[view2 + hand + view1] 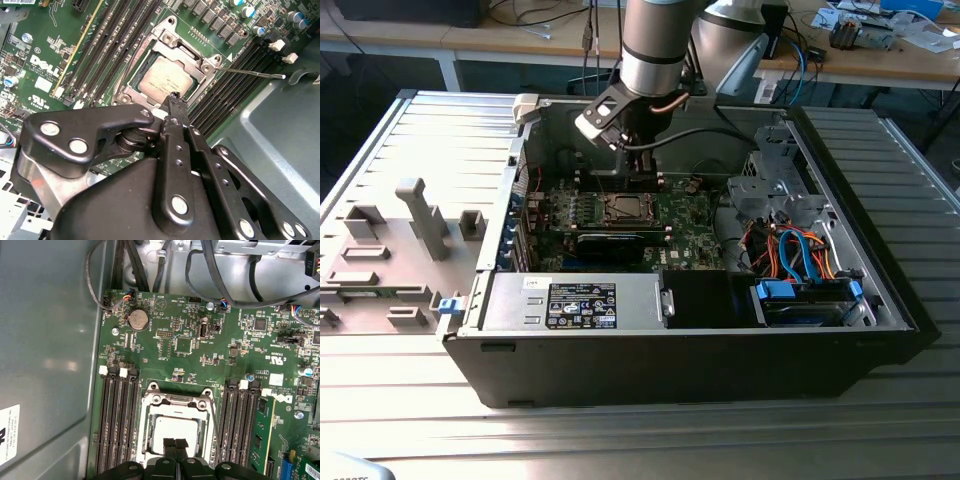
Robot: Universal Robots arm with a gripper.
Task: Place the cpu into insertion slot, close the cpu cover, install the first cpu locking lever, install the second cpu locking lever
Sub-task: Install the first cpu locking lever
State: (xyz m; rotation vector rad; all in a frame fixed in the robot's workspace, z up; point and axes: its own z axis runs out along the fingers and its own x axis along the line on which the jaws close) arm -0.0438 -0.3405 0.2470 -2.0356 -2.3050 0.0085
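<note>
The cpu [161, 80] [176, 429] lies in the insertion slot [623, 208] on the green motherboard [185, 347]. The silver cpu cover [194, 56] [175, 401] lies down around it, its window showing the chip's grey top. A thin metal locking lever [252, 73] sticks out sideways from one corner of the socket, unlatched. My gripper [174, 98] [174, 446] is shut with nothing between its black fingertips. It hovers at the socket's edge, its tips over the rim of the cover. In the exterior view the gripper [625, 165] hangs just behind the socket.
Black memory slots [117, 425] flank the socket on both sides. The grey case wall [47, 340] stands close by. Cables [225, 285] run along the board's far edge. A drive cage with blue and orange cables [800, 250] sits at the exterior view's right.
</note>
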